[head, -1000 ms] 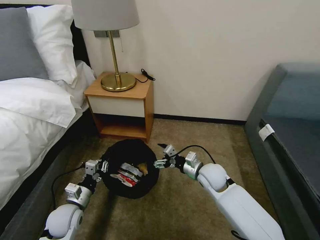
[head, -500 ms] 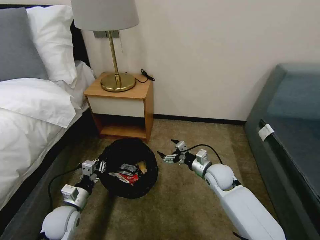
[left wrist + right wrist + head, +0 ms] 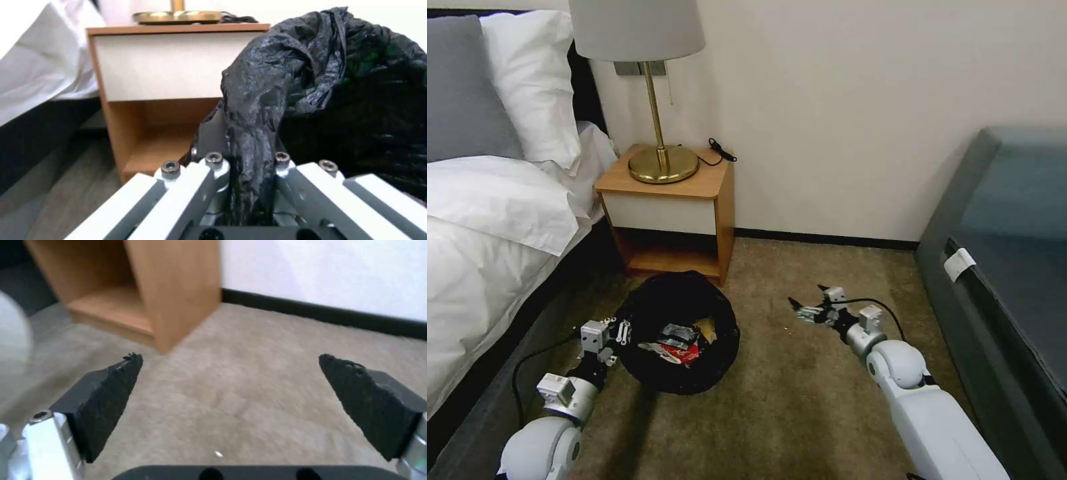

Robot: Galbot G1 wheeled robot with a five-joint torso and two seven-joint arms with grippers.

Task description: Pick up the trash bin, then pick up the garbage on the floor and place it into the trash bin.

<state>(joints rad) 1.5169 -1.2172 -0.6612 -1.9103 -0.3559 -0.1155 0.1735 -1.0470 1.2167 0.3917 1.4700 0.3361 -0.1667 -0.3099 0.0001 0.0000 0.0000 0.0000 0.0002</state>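
The trash bin (image 3: 657, 300), draped in a crinkly black bag, is held up off the carpet in front of the nightstand. Garbage lies inside it: a red-and-white cup (image 3: 684, 353), a dark wrapper (image 3: 677, 332) and a bit of brown paper (image 3: 707, 328). My left gripper (image 3: 619, 331) is at the bin's left rim, shut on a fold of the black bag (image 3: 356, 100); the left wrist view shows that fold pinched in the left gripper (image 3: 249, 163). My right gripper (image 3: 808, 303) hangs open over bare carpet to the right of the bin. Nothing is between its black fingers (image 3: 106, 400).
A wooden nightstand (image 3: 674, 213) with a brass lamp (image 3: 657, 160) stands against the wall behind the bin. The bed (image 3: 487, 220) runs along the left and a dark upholstered bench (image 3: 1007, 267) along the right. Open carpet (image 3: 787, 400) lies between them.
My right gripper has drawn back from the bin's right rim and moved right over the carpet, still open. The left gripper and the bin have shifted slightly left.
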